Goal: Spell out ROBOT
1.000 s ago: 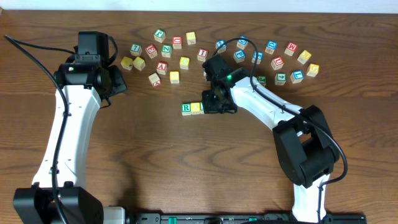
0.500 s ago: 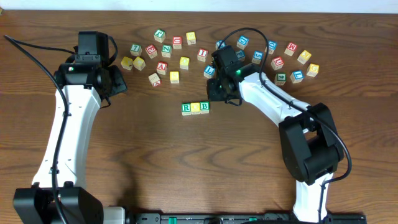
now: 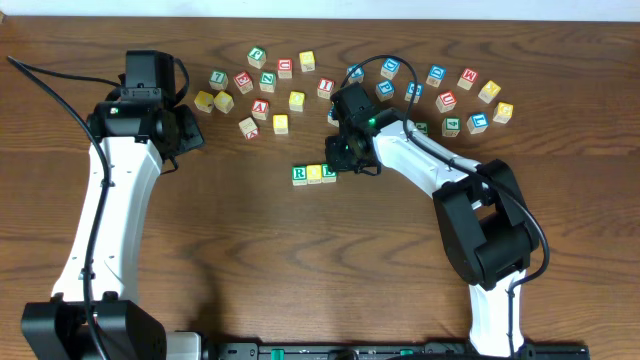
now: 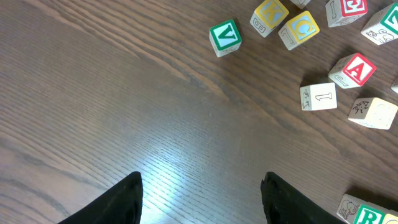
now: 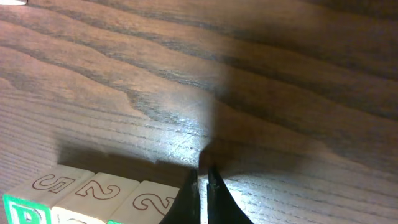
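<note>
Three letter blocks stand in a row mid-table: a green R (image 3: 299, 175), a yellow block (image 3: 314, 174) and a B (image 3: 328, 175) partly under my right arm. My right gripper (image 3: 341, 164) is shut and empty, its tips low at the row's right end. In the right wrist view the shut fingers (image 5: 203, 171) touch the side of the nearest block (image 5: 152, 202), with two more blocks (image 5: 102, 194) to its left. My left gripper (image 3: 190, 135) hangs open and empty over bare wood (image 4: 202, 199), left of the loose blocks.
Many loose letter blocks lie scattered along the back of the table (image 3: 400, 85). The left wrist view shows a green V (image 4: 224, 37), a yellow K (image 4: 270, 15), a yellow C (image 4: 298, 28), a red A (image 4: 354, 70) and a block with a 1 (image 4: 318, 96).
My right gripper drew back from the row toward the loose blocks, leaving R, O, B in line, then came down again against the row's right end. The left arm has not moved.
</note>
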`<move>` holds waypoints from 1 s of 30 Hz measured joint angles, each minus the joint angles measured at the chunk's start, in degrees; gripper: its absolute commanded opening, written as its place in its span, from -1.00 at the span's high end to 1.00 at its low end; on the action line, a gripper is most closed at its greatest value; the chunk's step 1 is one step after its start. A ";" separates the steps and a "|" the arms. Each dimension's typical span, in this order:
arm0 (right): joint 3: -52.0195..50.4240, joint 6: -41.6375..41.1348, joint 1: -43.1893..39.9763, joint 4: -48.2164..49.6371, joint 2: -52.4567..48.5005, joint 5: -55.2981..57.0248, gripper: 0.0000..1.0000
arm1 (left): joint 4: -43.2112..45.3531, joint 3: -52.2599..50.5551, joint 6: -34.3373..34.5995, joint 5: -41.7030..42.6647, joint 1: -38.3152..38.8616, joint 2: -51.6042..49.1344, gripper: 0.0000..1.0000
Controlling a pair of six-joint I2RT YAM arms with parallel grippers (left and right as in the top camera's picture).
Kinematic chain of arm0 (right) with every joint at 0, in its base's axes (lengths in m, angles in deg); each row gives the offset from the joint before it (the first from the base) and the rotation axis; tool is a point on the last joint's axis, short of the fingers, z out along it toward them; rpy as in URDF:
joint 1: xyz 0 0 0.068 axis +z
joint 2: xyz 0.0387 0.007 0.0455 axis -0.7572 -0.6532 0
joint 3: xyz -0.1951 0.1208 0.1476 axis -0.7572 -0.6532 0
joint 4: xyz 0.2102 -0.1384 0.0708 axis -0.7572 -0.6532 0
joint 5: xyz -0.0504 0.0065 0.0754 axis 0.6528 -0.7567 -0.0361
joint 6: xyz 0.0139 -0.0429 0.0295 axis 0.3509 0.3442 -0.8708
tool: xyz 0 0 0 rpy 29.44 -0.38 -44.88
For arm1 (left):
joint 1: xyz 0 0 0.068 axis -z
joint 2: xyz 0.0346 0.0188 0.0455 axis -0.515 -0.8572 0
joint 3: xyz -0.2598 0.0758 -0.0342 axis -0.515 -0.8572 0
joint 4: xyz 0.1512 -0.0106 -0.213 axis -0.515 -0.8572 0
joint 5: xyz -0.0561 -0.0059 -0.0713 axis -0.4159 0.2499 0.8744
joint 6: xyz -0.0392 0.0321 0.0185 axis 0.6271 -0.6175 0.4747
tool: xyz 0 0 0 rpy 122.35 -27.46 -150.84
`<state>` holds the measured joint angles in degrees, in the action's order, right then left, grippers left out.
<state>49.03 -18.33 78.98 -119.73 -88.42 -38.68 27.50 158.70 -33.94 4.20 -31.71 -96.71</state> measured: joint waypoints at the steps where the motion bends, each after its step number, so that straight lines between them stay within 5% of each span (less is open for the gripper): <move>1: 0.00 0.00 0.00 -0.11 0.00 -0.13 0.98 | 0.00 0.00 0.00 0.00 0.00 0.00 -0.20; 24: 0.35 -1.27 0.00 -4.70 0.00 -3.96 0.98 | 0.00 0.00 0.00 0.00 0.00 0.00 -0.21; 30: 7.48 -0.11 -0.68 -13.81 -0.02 -2.08 0.79 | 0.17 0.00 -0.15 0.00 0.00 0.00 -0.31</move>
<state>56.51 -18.44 78.30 -133.54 -88.44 -40.75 27.67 158.70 -34.09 4.20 -31.71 -96.71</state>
